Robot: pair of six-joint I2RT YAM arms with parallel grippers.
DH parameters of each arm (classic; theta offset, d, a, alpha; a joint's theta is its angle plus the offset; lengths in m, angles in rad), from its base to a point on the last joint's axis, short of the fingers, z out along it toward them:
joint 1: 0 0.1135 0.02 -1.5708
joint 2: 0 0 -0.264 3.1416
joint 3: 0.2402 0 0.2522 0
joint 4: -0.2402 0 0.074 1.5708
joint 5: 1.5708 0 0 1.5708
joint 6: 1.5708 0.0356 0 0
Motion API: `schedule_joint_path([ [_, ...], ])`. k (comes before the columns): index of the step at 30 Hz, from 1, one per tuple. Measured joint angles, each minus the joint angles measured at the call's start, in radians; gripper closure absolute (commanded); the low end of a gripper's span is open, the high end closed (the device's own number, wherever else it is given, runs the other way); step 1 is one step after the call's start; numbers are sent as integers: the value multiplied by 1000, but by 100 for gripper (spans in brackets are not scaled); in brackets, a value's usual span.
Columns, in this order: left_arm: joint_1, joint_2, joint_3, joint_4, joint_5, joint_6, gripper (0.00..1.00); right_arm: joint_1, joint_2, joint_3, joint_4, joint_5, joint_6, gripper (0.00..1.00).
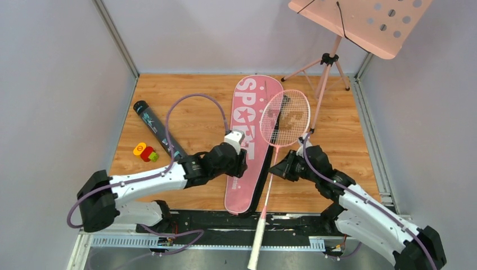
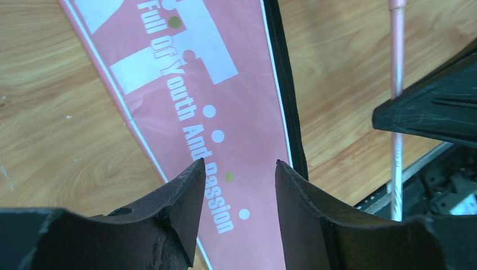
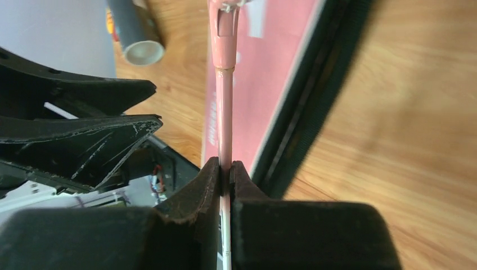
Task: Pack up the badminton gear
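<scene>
The pink racket is being held slantwise above the right half of the wooden table. Its strung head is overlapping the upper right edge of the pink "SPORT" bag. Its white handle is sticking out past the table's near edge, between the two arm bases.

The right gripper is pinching the racket's thin pink shaft, its jaws closed tight on it with no gap showing in the wrist view. The shaft is being held up off the wood.

The bag is stretching flat from the far middle of the table towards the near edge, its black zip edge running just beside the shaft. The left gripper is hovering over the bag's lower, narrow half. Its jaws are standing partly open and holding nothing, and the printed white lettering is showing between the fingertips.

Further left, the long black tube is lying at an angle on the wood, well apart from the bag. A small orange, red and green toy is sitting just beside its near half. A pink music stand is standing at the far right corner, its tray leaning out over the table.
</scene>
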Motion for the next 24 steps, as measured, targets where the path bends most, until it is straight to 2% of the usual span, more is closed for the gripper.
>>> schedule_joint_path([
  [7,-172,318,159,36,-187,54,34,-2,-272,-80,-261,159,23,100],
  [11,-217,461,254,35,-254,69,32,-4,-386,-95,-360,233,41,100],
  [21,-226,640,362,1,-357,81,31,-6,-438,-97,-447,273,59,100],
  [24,-226,665,372,-23,-386,80,38,-6,-438,-97,-448,273,59,100],
])
